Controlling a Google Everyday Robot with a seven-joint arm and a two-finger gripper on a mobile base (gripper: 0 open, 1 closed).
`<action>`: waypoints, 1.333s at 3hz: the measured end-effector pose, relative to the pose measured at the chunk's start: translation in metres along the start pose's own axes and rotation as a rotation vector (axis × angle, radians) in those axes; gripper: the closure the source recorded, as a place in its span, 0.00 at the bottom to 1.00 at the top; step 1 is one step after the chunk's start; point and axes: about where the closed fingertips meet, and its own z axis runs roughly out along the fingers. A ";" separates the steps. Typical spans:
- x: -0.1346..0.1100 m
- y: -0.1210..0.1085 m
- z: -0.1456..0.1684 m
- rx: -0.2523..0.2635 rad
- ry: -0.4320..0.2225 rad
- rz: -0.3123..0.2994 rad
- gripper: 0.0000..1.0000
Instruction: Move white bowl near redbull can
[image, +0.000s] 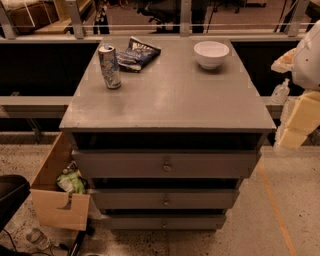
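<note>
The white bowl (211, 54) stands upright at the back right of the grey cabinet top (170, 100). The redbull can (109, 66), silver and blue and dented, stands at the back left, leaning slightly. The two are far apart across the top. My gripper (298, 122) shows as a pale blurred shape at the right edge of the view, off the cabinet's right side, higher than the top and well clear of the bowl. It holds nothing that I can see.
A dark blue-and-white snack bag (137, 54) lies at the back, just right of the can. The cabinet has three drawers (165, 165). A cardboard box (57, 192) with rubbish stands on the floor at left. A railing (165, 25) runs behind.
</note>
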 end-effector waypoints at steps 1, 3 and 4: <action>0.000 0.000 0.000 0.000 0.000 0.000 0.00; -0.008 -0.045 0.004 0.140 0.067 0.037 0.00; -0.003 -0.120 0.007 0.314 0.116 0.029 0.00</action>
